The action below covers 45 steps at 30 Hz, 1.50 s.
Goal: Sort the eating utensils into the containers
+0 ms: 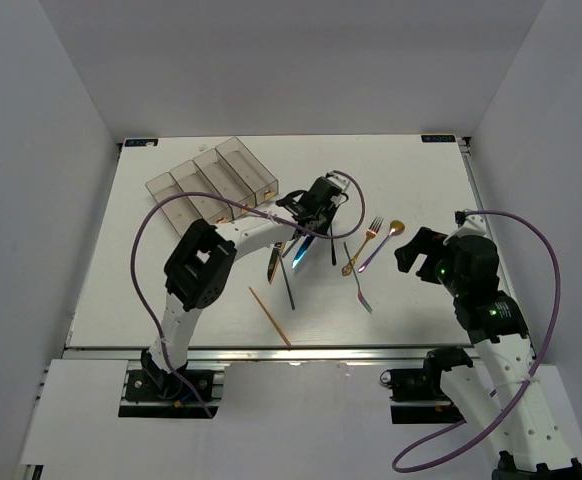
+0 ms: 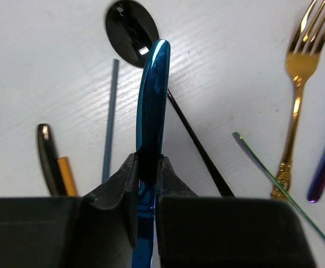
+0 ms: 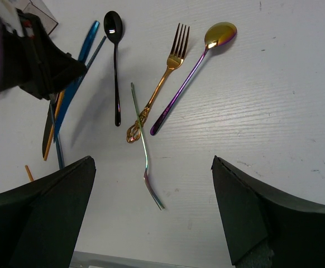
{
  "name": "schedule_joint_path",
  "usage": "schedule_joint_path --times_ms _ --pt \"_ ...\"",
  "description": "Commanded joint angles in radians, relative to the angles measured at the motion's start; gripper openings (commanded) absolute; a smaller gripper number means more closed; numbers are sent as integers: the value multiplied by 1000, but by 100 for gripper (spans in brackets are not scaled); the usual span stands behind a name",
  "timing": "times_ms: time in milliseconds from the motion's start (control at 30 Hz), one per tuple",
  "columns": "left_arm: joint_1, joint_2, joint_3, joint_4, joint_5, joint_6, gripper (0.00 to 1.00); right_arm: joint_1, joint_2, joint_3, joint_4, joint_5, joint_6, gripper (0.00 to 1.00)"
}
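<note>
My left gripper is shut on the handle of the blue knife, whose handle end points away over the black spoon's bowl. From above, the left gripper hangs over the cutlery pile, with the blue knife slanting down under it. A gold fork, a purple-gold spoon, a black spoon and a silvery fork lie on the table. My right gripper is open and empty, high above the table, to the right of the silvery fork. The containers stand at the back left.
A black knife and a dark chopstick lie left of the blue knife. A wooden chopstick lies near the table's front edge. A grey-blue chopstick lies beside the held knife.
</note>
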Motion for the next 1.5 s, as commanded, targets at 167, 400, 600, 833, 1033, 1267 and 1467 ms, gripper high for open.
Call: schedule_joint_path --times_ms 167,400,600,833,1033,1267,1467 --pt "9 -274 44 51 -215 -107 0 2 -7 -1 31 -8 -8 89" --pt "229 -255 136 -44 -286 -314 0 2 -14 -10 38 -16 -4 89" --pt "418 -105 272 -35 -246 -487 0 2 -10 -21 52 -62 2 89" --pt "518 135 538 -6 -238 -503 0 4 -7 -50 80 -114 16 90" --pt "567 184 529 90 -143 -538 0 2 20 -47 98 -123 9 89" --pt "565 178 460 166 -83 -591 3 4 56 -61 118 -125 5 89" --pt "567 147 344 209 -74 -637 33 2 48 -59 114 -117 4 89"
